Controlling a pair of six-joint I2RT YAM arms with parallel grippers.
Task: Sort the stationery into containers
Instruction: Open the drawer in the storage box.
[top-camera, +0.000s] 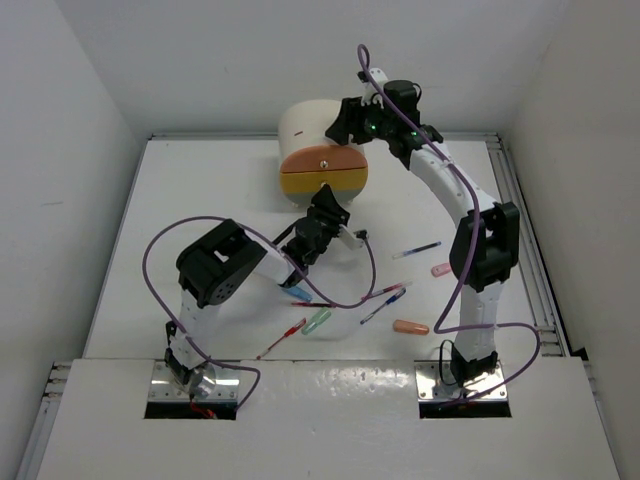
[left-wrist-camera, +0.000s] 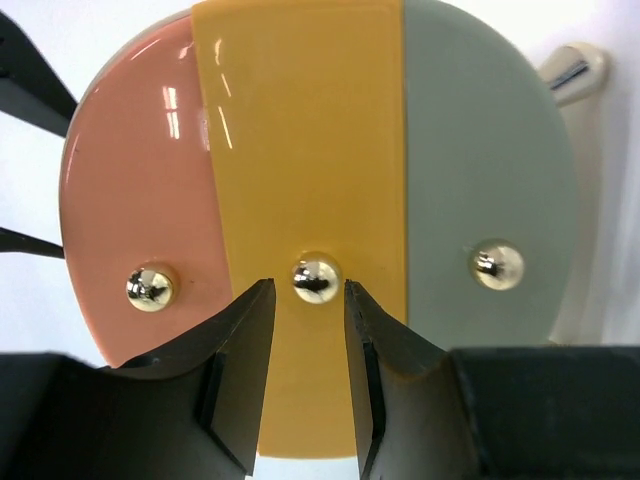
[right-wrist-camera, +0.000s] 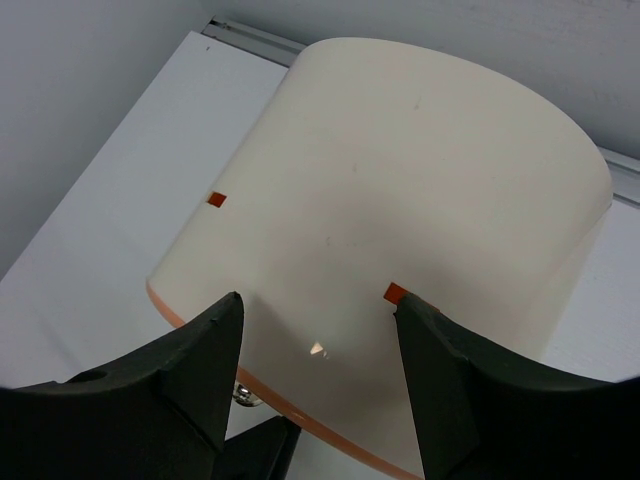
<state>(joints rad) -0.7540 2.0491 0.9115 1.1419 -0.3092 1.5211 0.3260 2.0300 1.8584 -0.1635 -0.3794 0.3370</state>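
The cream arch-topped cabinet (top-camera: 305, 125) stands at the back of the table. Its front shows a peach drawer (left-wrist-camera: 140, 180), an orange-yellow drawer (left-wrist-camera: 300, 140) and a grey-green drawer (left-wrist-camera: 485, 160), all shut. My left gripper (left-wrist-camera: 310, 290) is open, its fingertips on either side of the middle drawer's metal knob (left-wrist-camera: 316, 279), not closed on it. My right gripper (right-wrist-camera: 318, 305) is open, over the cabinet's cream top (right-wrist-camera: 400, 170). Pens and capsules lie on the table: a blue pen (top-camera: 417, 249), a pink capsule (top-camera: 441, 269), an orange capsule (top-camera: 410, 327), a green capsule (top-camera: 316, 321) and a red pen (top-camera: 281, 338).
Three more pens (top-camera: 385, 298) lie mid-table, and a blue capsule (top-camera: 297, 293) lies by the left arm. A cream foot shows under the cabinet front. Purple cables loop off both arms. White walls enclose the table.
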